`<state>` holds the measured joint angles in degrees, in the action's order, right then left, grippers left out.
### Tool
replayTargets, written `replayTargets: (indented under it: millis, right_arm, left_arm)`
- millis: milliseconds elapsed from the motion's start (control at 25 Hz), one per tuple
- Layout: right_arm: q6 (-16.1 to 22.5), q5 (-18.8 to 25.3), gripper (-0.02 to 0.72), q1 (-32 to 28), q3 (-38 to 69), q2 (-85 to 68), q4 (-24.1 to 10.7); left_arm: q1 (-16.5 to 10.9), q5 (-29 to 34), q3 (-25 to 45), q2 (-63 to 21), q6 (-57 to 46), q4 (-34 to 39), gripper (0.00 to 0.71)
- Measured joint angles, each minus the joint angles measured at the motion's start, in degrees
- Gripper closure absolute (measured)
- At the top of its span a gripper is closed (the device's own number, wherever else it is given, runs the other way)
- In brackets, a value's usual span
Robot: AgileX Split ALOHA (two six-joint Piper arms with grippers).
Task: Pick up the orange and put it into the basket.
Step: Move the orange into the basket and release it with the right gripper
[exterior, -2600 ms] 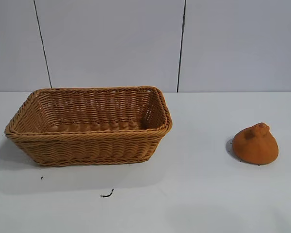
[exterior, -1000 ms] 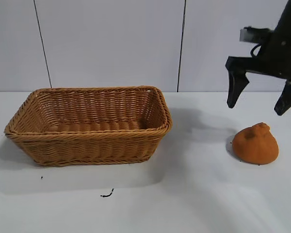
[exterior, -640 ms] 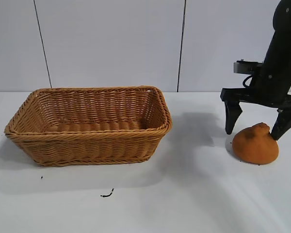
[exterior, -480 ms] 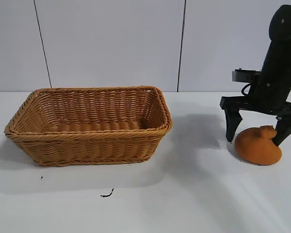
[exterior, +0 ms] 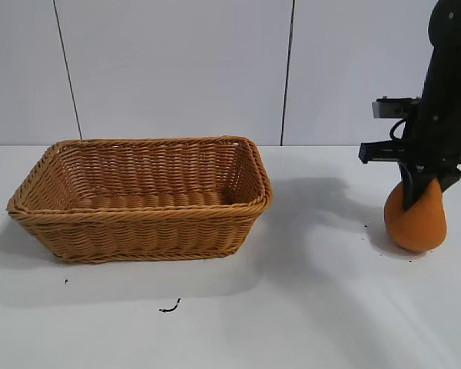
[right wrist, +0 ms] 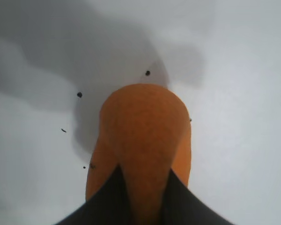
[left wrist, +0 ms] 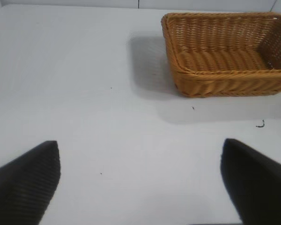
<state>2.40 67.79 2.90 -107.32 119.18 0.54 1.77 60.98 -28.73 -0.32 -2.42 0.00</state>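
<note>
Reaching straight down, right pincer (exterior: 420,201) pinching orange (exterior: 417,224) top

Open bare table (exterior: 323,254) between the orange (exterior: 416,223) and the basket (exterior: 142,201).

Right end effector (exterior: 420,196) hides orange (exterior: 416,223) top; arm cut off.
</note>
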Motion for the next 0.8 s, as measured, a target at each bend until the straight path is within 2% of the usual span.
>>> replayTargets:
  millis: [240,520,800]
  right_arm:
    - [0.07,1.65,0.662,1.98,-8.92,0.0,0.19]
    - [1.25,1.91,0.662,10.45,-9.61,0.0,0.24]
    - [3.16,-4.36,0.662,22.78,-9.61,0.35,0.37]
  left_arm:
    - [0.0,0.0,0.0,0.0,0.0,0.0,0.044]
    - [0.0,0.0,0.0,0.0,0.0,0.0,0.044]
    - [0.0,0.0,0.0,0.0,0.0,0.0,0.044]
